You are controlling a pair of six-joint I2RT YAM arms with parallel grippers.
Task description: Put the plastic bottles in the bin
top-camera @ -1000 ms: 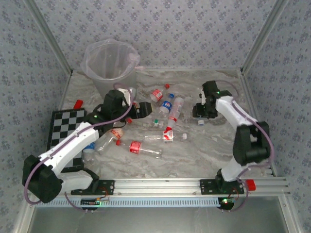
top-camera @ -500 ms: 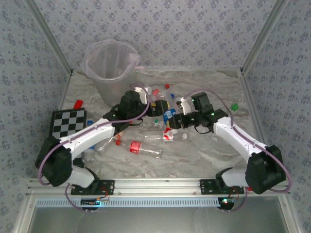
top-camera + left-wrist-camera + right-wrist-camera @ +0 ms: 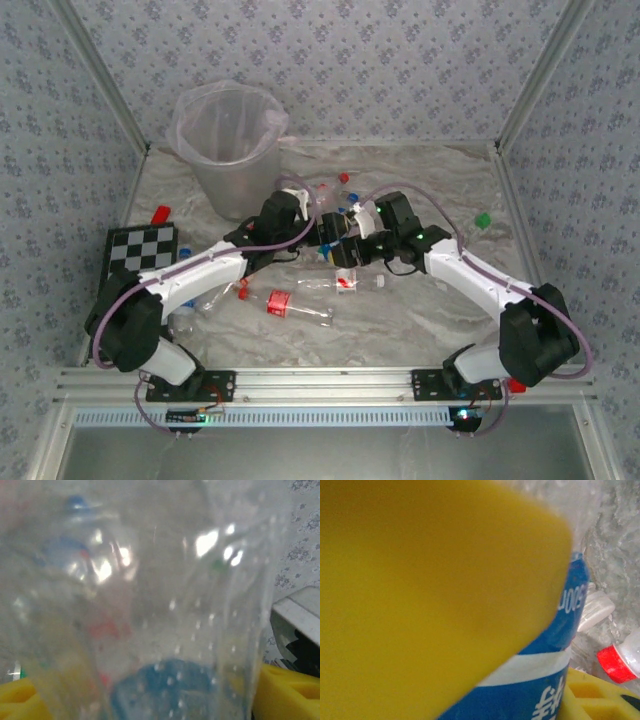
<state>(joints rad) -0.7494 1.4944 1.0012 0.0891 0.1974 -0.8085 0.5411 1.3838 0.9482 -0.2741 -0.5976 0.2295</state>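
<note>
Right, both arms over the middle pile, bottles on the table

Near: red-label bottle (image 3: 298, 305) lies flat on the table (image 3: 430, 320), and a second bottle (image 3: 345, 283) lies just beyond it.

Middle: left gripper (image 3: 325, 232) and right gripper (image 3: 352, 243) meet nose to nose over the cluster. In the left wrist view a clear bottle (image 3: 165, 605) sits between the yellow pads (image 3: 287, 692). In the right wrist view a blue-label bottle (image 3: 560, 680) sits between the yellow fingers (image 3: 420, 580). The right gripper is squeezing; I can't tell if the left is squeezing or just straddling.

My read is that the right gripper is handing its bottle up to the left gripper.

Far: the bin (image 3: 225, 150) stands upright at far left with its mouth open. It's nearest the left arm, so the left arm is the sensible carrier.
</note>
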